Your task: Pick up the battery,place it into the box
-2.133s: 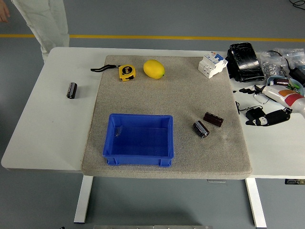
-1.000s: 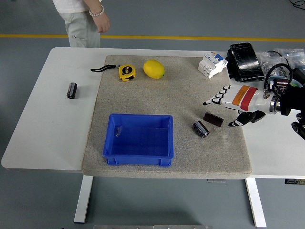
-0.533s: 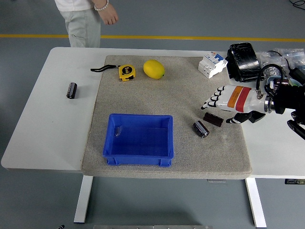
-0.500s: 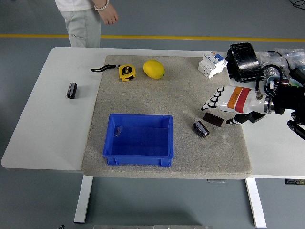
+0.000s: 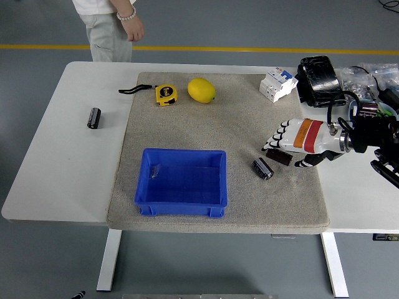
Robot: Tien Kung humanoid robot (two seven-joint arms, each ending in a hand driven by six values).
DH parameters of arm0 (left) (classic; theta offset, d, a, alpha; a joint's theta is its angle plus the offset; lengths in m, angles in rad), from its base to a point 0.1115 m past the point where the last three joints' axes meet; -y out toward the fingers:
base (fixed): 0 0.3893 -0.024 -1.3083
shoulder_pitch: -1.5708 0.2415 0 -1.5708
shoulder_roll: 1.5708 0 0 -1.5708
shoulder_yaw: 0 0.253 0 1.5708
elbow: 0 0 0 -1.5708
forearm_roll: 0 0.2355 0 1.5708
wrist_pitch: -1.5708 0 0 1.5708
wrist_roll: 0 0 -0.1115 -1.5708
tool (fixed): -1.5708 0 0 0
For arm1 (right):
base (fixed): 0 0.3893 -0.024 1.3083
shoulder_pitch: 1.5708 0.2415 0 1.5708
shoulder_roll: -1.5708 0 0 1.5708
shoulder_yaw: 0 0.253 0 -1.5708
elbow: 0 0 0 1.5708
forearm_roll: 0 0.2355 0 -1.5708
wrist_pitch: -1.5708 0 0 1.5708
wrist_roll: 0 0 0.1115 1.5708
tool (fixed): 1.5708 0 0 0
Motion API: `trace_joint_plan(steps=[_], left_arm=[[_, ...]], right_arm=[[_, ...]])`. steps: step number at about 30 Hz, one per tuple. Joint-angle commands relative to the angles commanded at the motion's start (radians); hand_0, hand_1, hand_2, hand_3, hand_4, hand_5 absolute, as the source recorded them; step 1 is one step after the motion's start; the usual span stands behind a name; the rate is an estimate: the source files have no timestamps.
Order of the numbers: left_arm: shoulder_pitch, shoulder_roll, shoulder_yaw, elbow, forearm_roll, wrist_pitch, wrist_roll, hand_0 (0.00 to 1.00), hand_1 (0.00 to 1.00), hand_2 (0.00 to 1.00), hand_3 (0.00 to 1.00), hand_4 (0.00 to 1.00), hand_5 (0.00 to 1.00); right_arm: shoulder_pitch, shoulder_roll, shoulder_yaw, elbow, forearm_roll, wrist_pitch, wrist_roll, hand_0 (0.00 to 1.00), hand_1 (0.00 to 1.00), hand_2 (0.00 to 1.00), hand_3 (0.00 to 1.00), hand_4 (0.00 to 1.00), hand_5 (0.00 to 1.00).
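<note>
A black cylindrical battery (image 5: 262, 168) lies on the grey mat, right of the blue box (image 5: 181, 182). A second black battery (image 5: 93, 118) lies on the bare table at the far left. My right hand (image 5: 285, 142) reaches in from the right with spread fingers and holds nothing. It hovers just above and right of the near battery, over a dark brown block (image 5: 279, 156). The blue box stands open at the front of the mat. My left arm does not show.
A yellow tape measure (image 5: 164, 94), a yellow lemon (image 5: 201, 90) and a white breaker (image 5: 277, 83) sit along the mat's (image 5: 237, 128) far edge. Black bags and cables (image 5: 321, 80) crowd the table's right end. A person (image 5: 109, 25) stands at the far left.
My right hand has come in from the table's right end and lowered left toward the brown block and the battery. The person moved a little to the right and shifted an arm.
</note>
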Motion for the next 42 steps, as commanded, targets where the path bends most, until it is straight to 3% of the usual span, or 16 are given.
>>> trace_joint_plan(steps=[12,27,28,33,34,39,40,42], left_arm=[[-0.015,0.000,0.003,-0.004,0.003,0.000,0.004,0.759,0.856,0.862,0.676,0.778,0.632],[-0.017,0.001,-0.004,-0.006,0.015,-0.001,0.009,0.756,0.854,0.862,0.676,0.778,0.632],[-0.017,0.001,-0.005,-0.006,0.016,-0.001,0.009,0.757,0.854,0.861,0.675,0.778,0.632],[-0.014,0.001,-0.011,-0.007,0.027,-0.001,0.013,0.757,0.854,0.861,0.675,0.778,0.632],[-0.014,0.001,-0.013,-0.007,0.029,-0.001,0.014,0.758,0.853,0.861,0.677,0.777,0.631],[-0.010,0.001,-0.016,-0.007,0.034,-0.002,0.015,0.758,0.853,0.861,0.677,0.777,0.631],[-0.010,0.001,-0.017,-0.007,0.035,-0.002,0.015,0.759,0.854,0.861,0.677,0.777,0.629],[-0.009,0.001,-0.019,-0.008,0.038,-0.002,0.016,0.759,0.854,0.861,0.677,0.777,0.629]], right_arm=[[0.003,0.018,-0.023,-0.065,0.011,-0.014,0.000,0.749,0.757,0.811,0.861,0.837,0.062],[-0.013,0.040,-0.008,-0.076,0.032,-0.004,0.000,0.724,0.731,0.775,0.840,0.827,0.058],[-0.013,0.040,-0.007,-0.076,0.035,-0.007,0.000,0.667,0.680,0.730,0.783,0.822,0.065],[-0.017,0.039,-0.009,-0.077,0.041,-0.016,0.000,0.667,0.680,0.730,0.783,0.822,0.065],[-0.018,0.039,-0.010,-0.078,0.041,-0.015,0.000,0.634,0.624,0.661,0.626,0.713,0.035],[-0.023,0.036,-0.006,-0.078,0.044,-0.014,0.000,0.634,0.624,0.661,0.626,0.713,0.035],[-0.023,0.036,-0.006,-0.078,0.044,-0.014,0.000,0.616,0.564,0.580,0.518,0.575,0.002],[-0.023,0.036,-0.006,-0.079,0.046,-0.014,0.000,0.616,0.564,0.580,0.518,0.575,0.002]])
